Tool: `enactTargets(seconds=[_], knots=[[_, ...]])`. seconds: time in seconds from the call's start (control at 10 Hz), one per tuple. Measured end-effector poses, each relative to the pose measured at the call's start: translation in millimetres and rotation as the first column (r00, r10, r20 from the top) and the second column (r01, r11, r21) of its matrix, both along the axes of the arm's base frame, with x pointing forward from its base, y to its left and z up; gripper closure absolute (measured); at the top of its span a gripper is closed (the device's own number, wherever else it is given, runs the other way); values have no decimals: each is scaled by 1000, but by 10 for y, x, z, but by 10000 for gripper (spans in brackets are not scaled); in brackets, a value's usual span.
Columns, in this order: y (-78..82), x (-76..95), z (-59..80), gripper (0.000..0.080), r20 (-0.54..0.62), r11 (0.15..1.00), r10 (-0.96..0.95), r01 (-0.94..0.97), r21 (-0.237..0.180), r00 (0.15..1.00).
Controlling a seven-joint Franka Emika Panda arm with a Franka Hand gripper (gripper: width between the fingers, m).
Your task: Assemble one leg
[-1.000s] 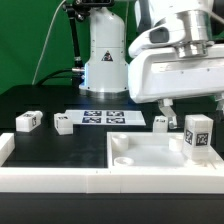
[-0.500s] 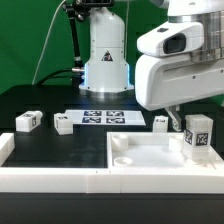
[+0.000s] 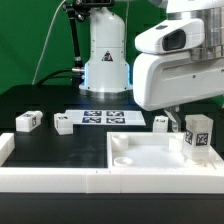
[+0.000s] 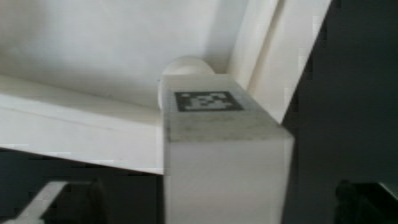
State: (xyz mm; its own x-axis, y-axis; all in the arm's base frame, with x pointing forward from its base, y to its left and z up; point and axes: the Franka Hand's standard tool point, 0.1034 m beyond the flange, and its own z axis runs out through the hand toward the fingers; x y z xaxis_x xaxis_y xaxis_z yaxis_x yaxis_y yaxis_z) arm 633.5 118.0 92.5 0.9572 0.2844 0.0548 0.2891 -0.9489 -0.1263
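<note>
A leg [image 3: 197, 135], a small white block with marker tags, stands upright in the corner of the large flat white square piece [image 3: 150, 157] at the exterior view's right. My gripper [image 3: 188, 114] hangs right over it, open. In the wrist view the leg [image 4: 222, 150] fills the middle, with a tagged side and its plain top towards the camera. The gripper [image 4: 210, 205] straddles the leg, with a dark gap between the leg and each finger. Three more legs lie on the black table: two at the exterior view's left [image 3: 27, 121] [image 3: 63, 124] and one by the gripper [image 3: 161, 123].
The marker board [image 3: 112, 117] lies flat behind the legs. The arm's white base [image 3: 106, 60] stands at the back. A white rail [image 3: 50, 178] runs along the front edge, with a raised end [image 3: 5, 147] at the exterior view's left.
The gripper body moved a little, staying level, over the last second. The leg stays upright in the same place.
</note>
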Motion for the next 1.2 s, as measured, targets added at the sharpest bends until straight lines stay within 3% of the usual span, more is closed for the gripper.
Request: enactTargets(seconds=[0.1,0.2,0.3,0.4,0.7,0.9,1.2], knots=[[1,-2,-2,244,-1,1000,0,0,0,1000],[0,-2,-3,244,-1,1000,0,0,0,1000],[0,-3,-5,435,-1,1000,0,0,0,1000],[0,-3,-6,505,-2,1000,0,0,0,1000],[-1,-3,-6,505,-5,1000,-25,25,1,1000],[6,-36,-14,505,-38,968,-250,250,-4,968],[-39,-33,-29,505,-61,784,-620,620,-23,782]])
